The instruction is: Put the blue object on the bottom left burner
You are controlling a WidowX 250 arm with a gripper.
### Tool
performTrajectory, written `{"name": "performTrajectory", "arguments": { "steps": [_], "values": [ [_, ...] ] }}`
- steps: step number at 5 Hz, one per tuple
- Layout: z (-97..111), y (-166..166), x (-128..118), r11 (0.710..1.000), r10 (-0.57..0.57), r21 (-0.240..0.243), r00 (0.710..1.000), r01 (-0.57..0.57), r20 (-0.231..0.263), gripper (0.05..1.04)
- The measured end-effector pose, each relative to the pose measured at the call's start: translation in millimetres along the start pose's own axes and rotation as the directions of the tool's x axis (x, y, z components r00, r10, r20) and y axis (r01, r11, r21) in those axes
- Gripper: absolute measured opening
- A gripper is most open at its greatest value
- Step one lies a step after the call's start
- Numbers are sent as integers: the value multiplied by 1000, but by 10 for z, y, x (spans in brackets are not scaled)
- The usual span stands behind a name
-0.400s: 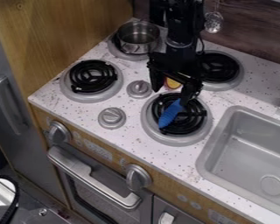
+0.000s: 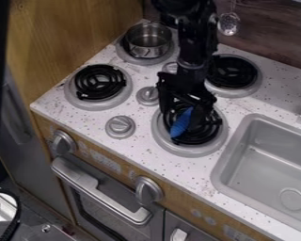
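Note:
The black gripper (image 2: 186, 115) hangs low over the bottom right burner (image 2: 189, 150), its fingers apart. Between them lies the blue object (image 2: 182, 123), a ridged, elongated piece slanting across the black coil, with its upper end partly hidden by the gripper. I cannot tell whether either finger touches it. To the left, the bottom left burner (image 2: 99, 84) has a black spiral coil in a grey ring, with nothing on it.
A metal pot (image 2: 148, 41) stands on the back left burner. The back right burner (image 2: 233, 73) lies behind the gripper. Grey knobs (image 2: 120, 127) sit between the burners. A sink (image 2: 266, 164) is at the right.
The gripper has come straight down, around the blue object. The blue object appears unmoved.

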State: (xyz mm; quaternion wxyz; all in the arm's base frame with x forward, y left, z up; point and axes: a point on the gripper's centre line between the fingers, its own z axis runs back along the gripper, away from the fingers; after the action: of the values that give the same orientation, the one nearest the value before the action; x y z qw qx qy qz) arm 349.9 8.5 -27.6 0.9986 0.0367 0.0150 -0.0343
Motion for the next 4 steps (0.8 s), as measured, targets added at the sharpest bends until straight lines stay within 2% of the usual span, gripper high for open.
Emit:
{"name": "performTrajectory", "arguments": {
  "steps": [2, 4],
  "values": [
    [-184, -60, 148, 1000, -16, 0, 1000, 16, -14, 961],
    [-165, -39, 184, 1000, -21, 2, 1000, 21, -2, 417]
  ]
}}
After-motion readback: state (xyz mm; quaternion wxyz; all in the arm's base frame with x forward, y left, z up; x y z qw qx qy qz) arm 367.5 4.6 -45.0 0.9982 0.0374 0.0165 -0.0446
